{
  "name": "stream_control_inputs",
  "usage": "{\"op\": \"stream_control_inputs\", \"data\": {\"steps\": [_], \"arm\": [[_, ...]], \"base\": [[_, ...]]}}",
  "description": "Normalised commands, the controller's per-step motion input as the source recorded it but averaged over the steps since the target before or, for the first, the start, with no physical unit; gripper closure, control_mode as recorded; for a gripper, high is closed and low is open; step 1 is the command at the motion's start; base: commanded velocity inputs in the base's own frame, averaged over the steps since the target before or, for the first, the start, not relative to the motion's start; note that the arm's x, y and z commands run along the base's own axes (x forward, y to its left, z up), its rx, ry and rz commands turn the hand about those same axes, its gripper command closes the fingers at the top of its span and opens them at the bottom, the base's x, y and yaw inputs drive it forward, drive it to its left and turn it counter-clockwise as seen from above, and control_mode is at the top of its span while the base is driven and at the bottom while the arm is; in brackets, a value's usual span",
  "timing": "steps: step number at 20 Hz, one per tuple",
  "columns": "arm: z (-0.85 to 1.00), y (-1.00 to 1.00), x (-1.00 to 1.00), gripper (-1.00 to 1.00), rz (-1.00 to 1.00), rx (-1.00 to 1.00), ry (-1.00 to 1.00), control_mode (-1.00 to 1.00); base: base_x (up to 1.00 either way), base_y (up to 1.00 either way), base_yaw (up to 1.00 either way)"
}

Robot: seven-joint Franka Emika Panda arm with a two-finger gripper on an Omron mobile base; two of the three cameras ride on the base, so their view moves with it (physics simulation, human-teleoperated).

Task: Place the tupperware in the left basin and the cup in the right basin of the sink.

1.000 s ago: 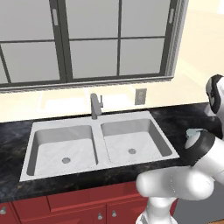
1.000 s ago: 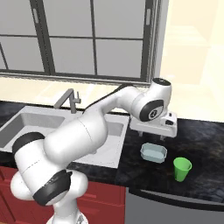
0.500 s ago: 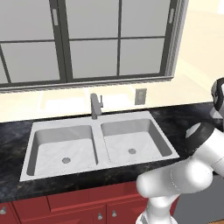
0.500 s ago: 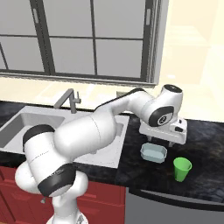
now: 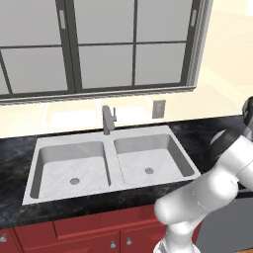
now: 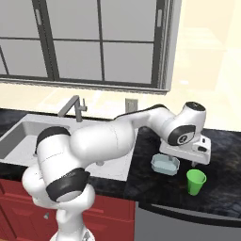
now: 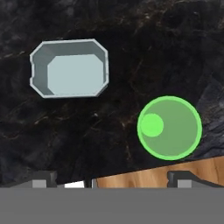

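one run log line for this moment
gripper: open, above counter | tupperware, cup: on counter, apart | basins: nothing in them

Arm stretched right, gripper (image 7: 111, 180) pointing down, jaws spread

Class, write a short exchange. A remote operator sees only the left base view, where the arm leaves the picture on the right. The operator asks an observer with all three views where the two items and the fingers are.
Operator: Where are the items?
Observer: The small translucent pale blue plastic tupperware stands on the black stone counter, right of the sink.
Operator: And the cup?
Observer: The bright green tapered cup stands upright, to the right of the tupperware and nearer the counter's front edge. The two do not touch.
Operator: What are the fingers doing?
Observer: The fingers are open and hold nothing. They hover above the counter, and the hand view looks down on both items.
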Motion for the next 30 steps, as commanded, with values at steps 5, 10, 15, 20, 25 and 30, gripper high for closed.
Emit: {"op": "stream_control_inputs", "data": {"steps": [5,10,15,20,25,30], "arm": [[-0.18,-0.29,-0.01,-1.0,0.0,0.0,0.04,-1.0],[-0.25,-0.08,0.0,-1.0,0.0,-0.01,0.06,-1.0],[-0.23,-0.02,0.09,-1.0,0.0,0.0,0.03,-1.0],[-0.2,-0.15,0.13,-1.0,0.02,0.0,0.0,-1.0],[-0.16,-0.2,0.13,-1.0,0.04,0.0,0.0,-1.0],[-0.15,-0.13,0.15,-1.0,0.06,0.0,0.0,-1.0]], "base": [[0.0,0.0,0.0],[0.0,0.0,0.0],[0.0,0.0,0.0],[0.0,0.0,0.0],[0.0,0.0,0.0],[0.0,0.0,0.0]]}}
